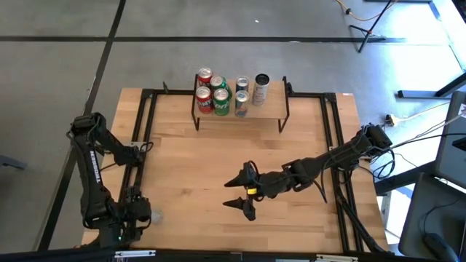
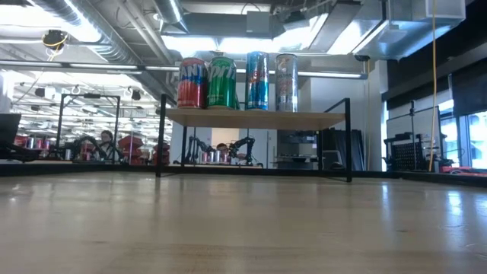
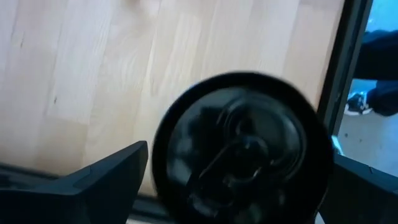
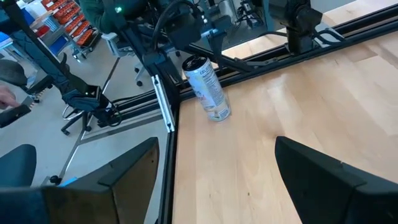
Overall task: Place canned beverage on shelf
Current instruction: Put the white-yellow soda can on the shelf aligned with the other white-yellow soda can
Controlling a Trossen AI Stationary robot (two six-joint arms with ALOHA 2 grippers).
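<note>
A white beverage can with a black top stands upright on the wooden table at its near left corner, next to the black frame rail. My left gripper is open above it and points down, with one finger to each side of the can's black lid. It touches nothing that I can see. My right gripper hangs open over the middle of the table, holding nothing. The shelf stands at the far edge on thin black legs, and several cans stand upright on its wooden top.
Black frame rails run along the table's left and right sides and its far edge. The right arm reaches in from the right over the table. The shelf top is bare at its right end. Room clutter and a chair lie beyond the left edge.
</note>
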